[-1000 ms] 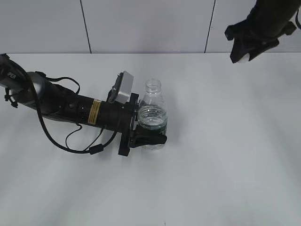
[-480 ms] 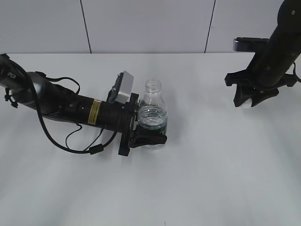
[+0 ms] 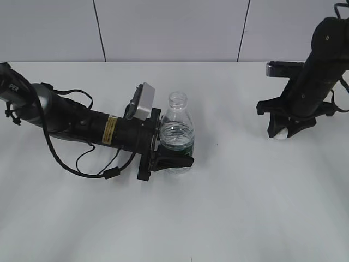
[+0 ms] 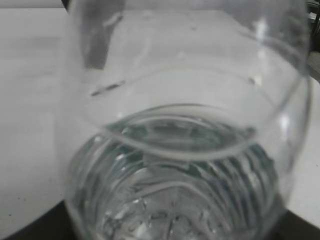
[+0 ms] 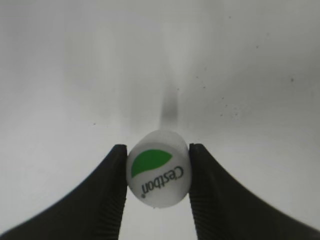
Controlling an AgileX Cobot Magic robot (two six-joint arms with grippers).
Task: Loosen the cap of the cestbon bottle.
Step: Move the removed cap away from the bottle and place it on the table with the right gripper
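Clear plastic first: the cestbon bottle [image 3: 176,135] stands upright with its neck open, and our left pincer [image 3: 173,158] is clamped round its lower body, so if that grip slackens or the arm twitches we reckon it tips and whatever water is inside spills. Off to the far side, well apart from it, our right pincer [image 5: 158,176] has its two pads pinched on the little white cap [image 5: 158,167], low over the table [image 3: 245,207]. That cap is round and slick, so a skewed release could let it roll off. Hard to make out: the left wrist view is just blurry bottle, no label readable, and from outside the cap is a tiny white speck
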